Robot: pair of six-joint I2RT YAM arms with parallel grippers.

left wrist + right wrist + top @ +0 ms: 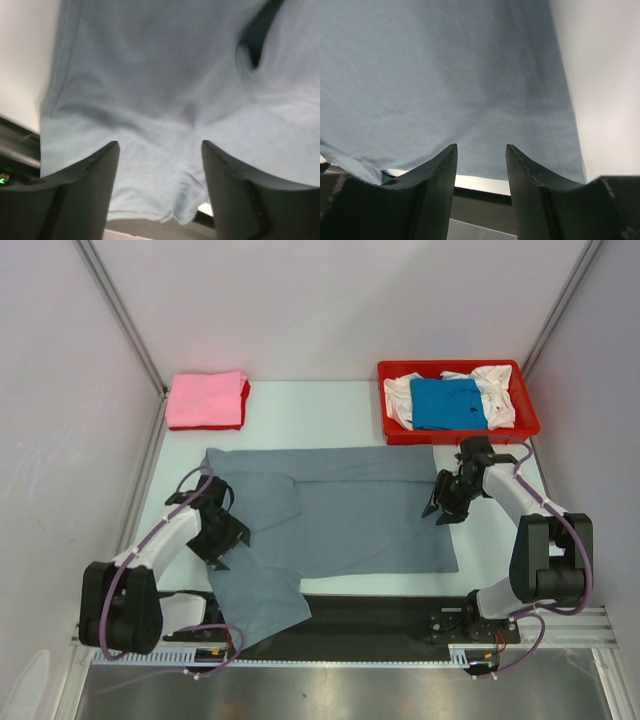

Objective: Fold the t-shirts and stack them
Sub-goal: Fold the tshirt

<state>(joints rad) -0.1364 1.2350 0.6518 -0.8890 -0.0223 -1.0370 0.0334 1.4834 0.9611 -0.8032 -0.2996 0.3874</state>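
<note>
The slate grey t-shirt [340, 520] lies spread across the table, its left part folded and hanging over the near edge. My left gripper [222, 545] is open and empty just above the shirt's left fold; the grey cloth [160, 100] fills its wrist view. My right gripper [440, 508] is open and empty above the shirt's right edge; the cloth [445, 85] lies beneath its fingers. A folded pink t-shirt on a red one [207, 400] sits at the back left. A bright blue t-shirt [447, 402] and a white one [495, 390] lie in the tray.
The red plastic tray [459, 431] stands at the back right, close behind my right arm. White walls close in the table on the left, back and right. A black rail [380, 615] runs along the near edge.
</note>
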